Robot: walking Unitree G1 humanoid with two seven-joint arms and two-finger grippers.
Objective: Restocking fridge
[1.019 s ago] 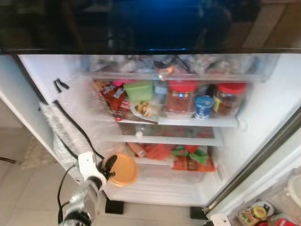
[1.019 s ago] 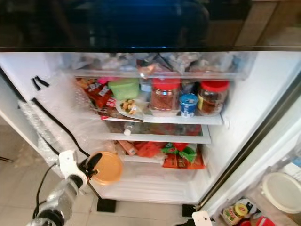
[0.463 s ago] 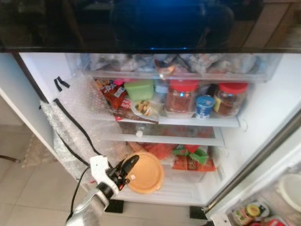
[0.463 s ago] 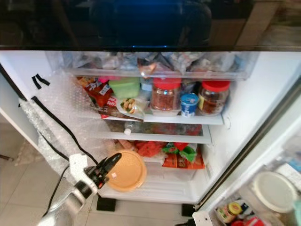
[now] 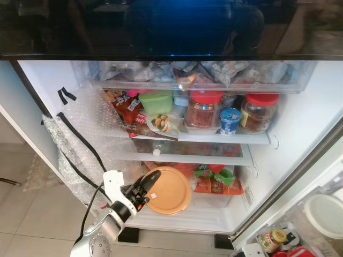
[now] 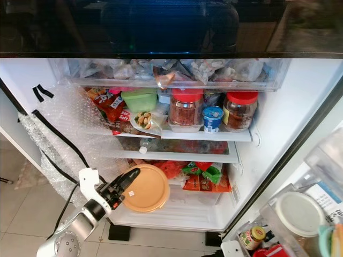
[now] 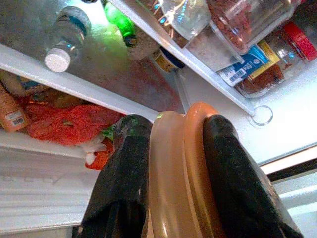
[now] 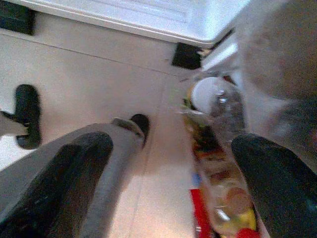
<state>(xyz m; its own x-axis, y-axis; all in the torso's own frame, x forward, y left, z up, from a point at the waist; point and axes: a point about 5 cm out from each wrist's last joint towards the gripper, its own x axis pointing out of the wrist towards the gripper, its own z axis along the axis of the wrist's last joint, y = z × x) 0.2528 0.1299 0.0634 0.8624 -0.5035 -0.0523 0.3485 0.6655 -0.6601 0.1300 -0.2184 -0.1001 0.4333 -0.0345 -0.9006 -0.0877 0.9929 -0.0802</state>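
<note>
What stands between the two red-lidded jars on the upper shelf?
In the left eye view, a small blue cup stands between the left red-lidded jar and the right one.

Low in the frame's centre, the white ribbed bottom floor of the fridge (image 5: pixel 182 214) lies bare. The round orange plastic lid (image 5: pixel 168 190) in the left hand (image 5: pixel 144 190) blocks its left half. Red and green snack packets (image 5: pixel 217 179) crowd the shelf just above, and red-lidded glass jars (image 5: pixel 206 110) fill the upper shelf.
</note>
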